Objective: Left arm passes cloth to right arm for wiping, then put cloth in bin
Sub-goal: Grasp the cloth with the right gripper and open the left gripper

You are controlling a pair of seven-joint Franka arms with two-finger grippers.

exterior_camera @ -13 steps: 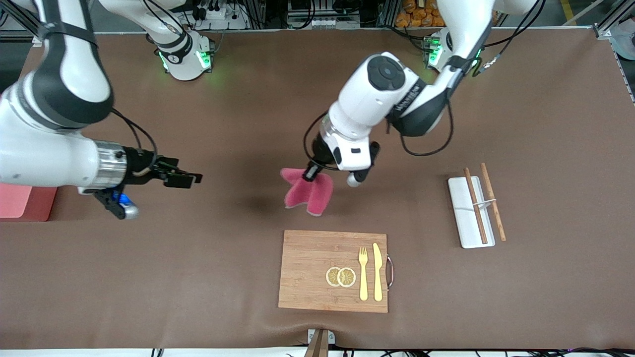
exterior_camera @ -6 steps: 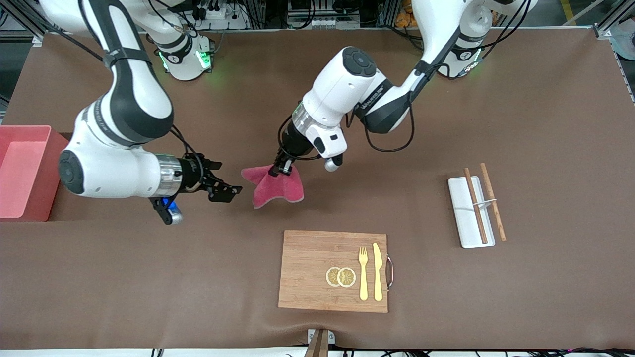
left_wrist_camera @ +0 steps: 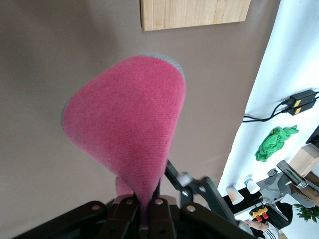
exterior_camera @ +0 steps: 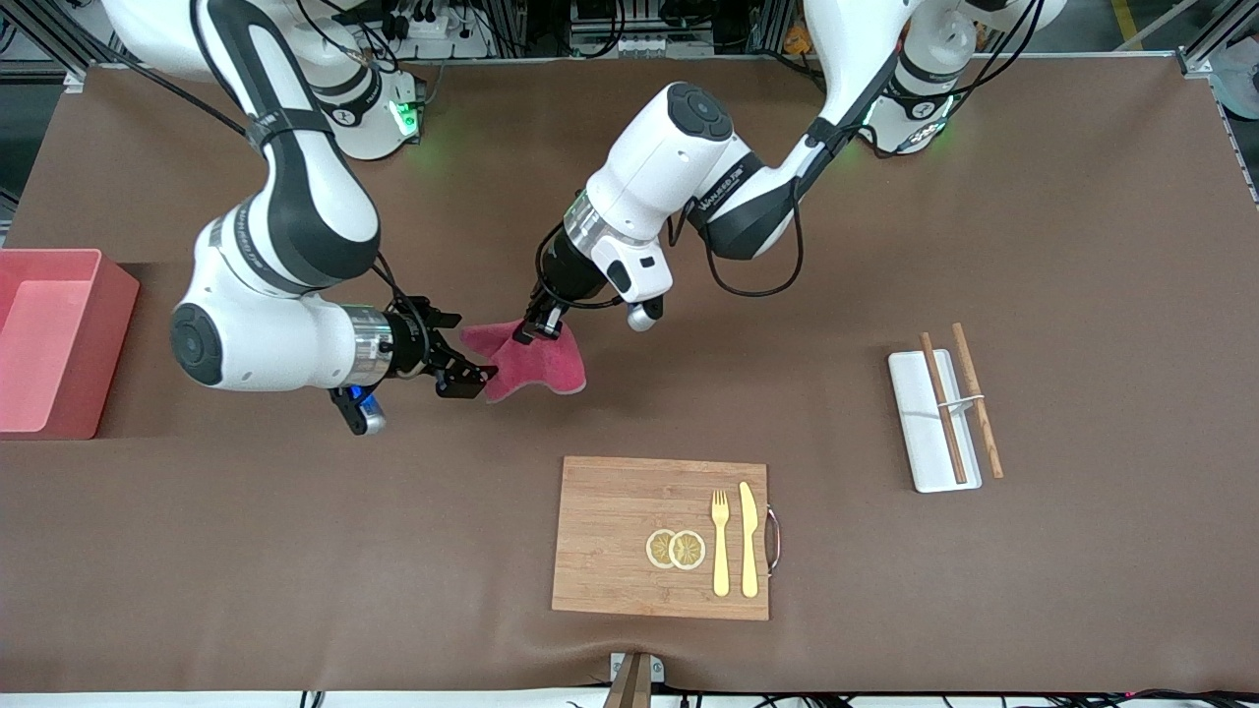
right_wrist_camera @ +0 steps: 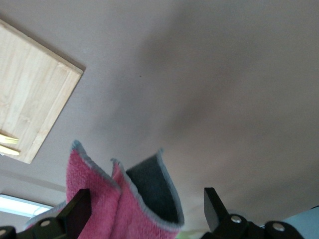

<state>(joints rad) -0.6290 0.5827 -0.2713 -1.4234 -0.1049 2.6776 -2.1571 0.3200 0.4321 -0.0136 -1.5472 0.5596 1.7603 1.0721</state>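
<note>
We look down from high across the table (exterior_camera: 885, 246), facing both bases along the top, with the whole surface in view. Our left wrist camera sits close above its own clamped fingers (left_wrist_camera: 149, 211) and looks along them past the cloth (left_wrist_camera: 132, 132) to the table and the board (left_wrist_camera: 194, 12). Our right wrist camera looks out between its spread fingers (right_wrist_camera: 77, 211), very near the cloth (right_wrist_camera: 127, 204). All three views share cloth, board (exterior_camera: 661, 537) and tabletop.
</note>
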